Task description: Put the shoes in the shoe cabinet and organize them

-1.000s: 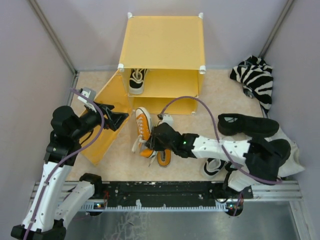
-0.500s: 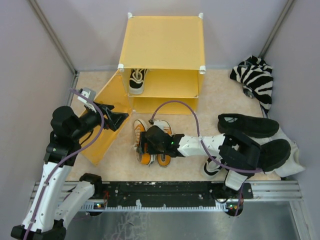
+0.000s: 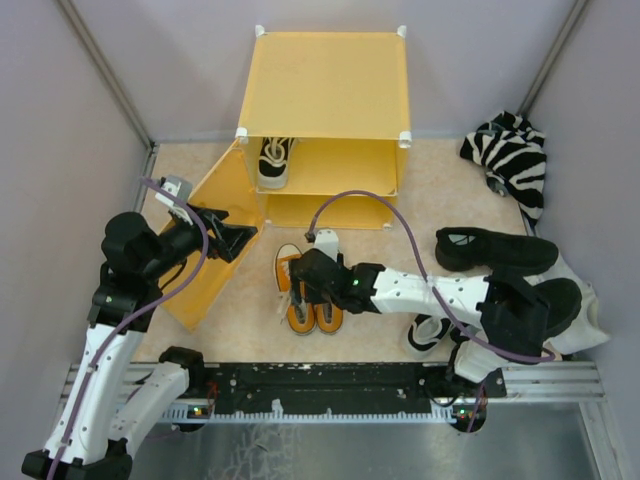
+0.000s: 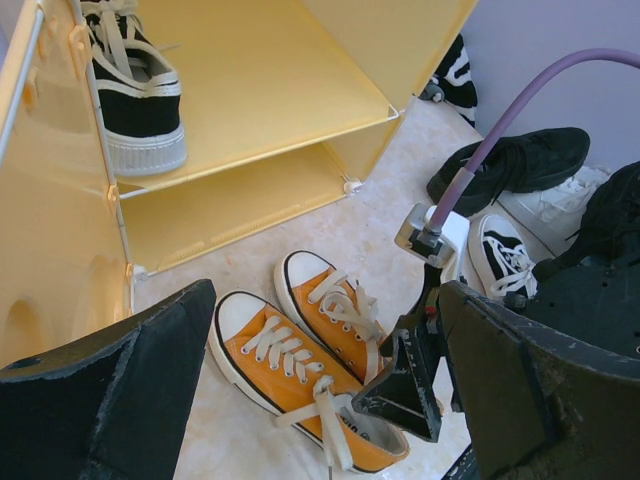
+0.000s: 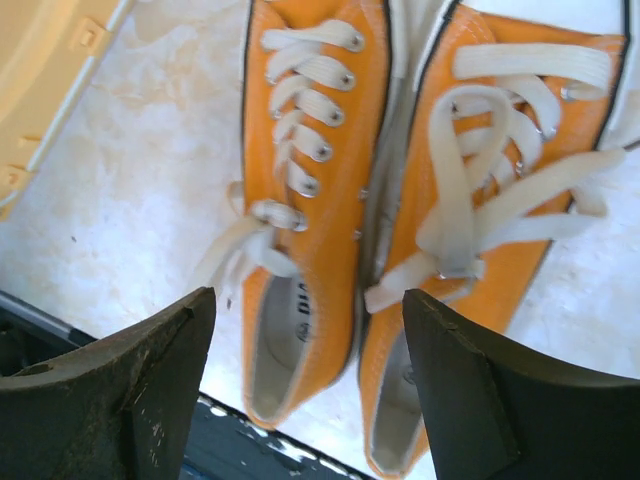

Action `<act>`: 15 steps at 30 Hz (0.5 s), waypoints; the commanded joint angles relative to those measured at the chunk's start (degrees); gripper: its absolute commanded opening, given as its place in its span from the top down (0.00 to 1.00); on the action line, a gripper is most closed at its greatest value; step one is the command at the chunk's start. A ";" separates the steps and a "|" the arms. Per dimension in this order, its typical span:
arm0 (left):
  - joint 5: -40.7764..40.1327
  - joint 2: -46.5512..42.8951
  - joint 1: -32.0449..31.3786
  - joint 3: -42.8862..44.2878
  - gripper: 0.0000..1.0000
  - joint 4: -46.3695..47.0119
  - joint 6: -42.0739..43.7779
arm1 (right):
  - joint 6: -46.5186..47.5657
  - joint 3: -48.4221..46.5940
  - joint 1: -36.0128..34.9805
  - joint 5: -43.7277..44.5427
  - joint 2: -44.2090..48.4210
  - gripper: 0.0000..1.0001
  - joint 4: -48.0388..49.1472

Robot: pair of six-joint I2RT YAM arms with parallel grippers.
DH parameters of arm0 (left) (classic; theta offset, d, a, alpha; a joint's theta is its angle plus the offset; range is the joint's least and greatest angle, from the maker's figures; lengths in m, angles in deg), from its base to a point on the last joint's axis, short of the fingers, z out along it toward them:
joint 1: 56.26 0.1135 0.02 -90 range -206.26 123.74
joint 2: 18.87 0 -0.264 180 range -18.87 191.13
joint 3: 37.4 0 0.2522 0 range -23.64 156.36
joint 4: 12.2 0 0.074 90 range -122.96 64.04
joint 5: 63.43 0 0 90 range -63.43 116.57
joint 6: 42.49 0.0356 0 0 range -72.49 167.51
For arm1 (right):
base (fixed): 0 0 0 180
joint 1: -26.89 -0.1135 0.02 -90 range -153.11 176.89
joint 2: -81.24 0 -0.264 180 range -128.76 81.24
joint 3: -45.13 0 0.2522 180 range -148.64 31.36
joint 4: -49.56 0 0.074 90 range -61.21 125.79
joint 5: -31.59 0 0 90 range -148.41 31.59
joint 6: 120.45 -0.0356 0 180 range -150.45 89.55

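The yellow shoe cabinet (image 3: 325,90) stands at the back with its door (image 3: 215,235) swung open to the left. One black-and-white shoe (image 3: 273,160) sits on the inner shelf (image 4: 250,90), also visible in the left wrist view (image 4: 135,95). The orange pair lies side by side on the floor in front, left shoe (image 5: 310,200) and right shoe (image 5: 480,230). My right gripper (image 5: 310,390) hangs open just above their heels, holding nothing. My left gripper (image 3: 243,240) is open beside the door. Another black-and-white shoe (image 3: 428,333) lies by the right arm's base.
Two black shoes (image 3: 495,250) (image 3: 560,300) lie at the right on a white cloth. A zebra-striped cloth (image 3: 510,155) sits at the back right. The purple cable (image 3: 400,215) loops over the floor in front of the cabinet. Grey walls close in on both sides.
My right gripper swung the tilted left orange shoe straight beside its mate, then opened and let it go. The left arm has not moved.
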 commanded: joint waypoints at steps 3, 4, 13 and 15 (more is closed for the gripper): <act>0.37 -0.26 -0.28 0.76 0.01 0.29 0.16 | 1.22 -2.14 -0.60 2.20 3.20 0.24 -8.53; 0.43 -0.29 -0.28 0.75 0.01 0.29 0.08 | 1.05 -1.70 -0.76 1.76 3.22 0.24 -8.36; 0.18 -0.88 -0.28 0.60 0.01 0.20 0.10 | -1.69 -1.37 -1.09 -0.44 0.90 0.24 -7.16; 0.11 -1.12 -0.27 0.50 0.01 0.20 0.20 | -2.23 -1.21 -1.60 -1.12 -0.24 0.24 -6.45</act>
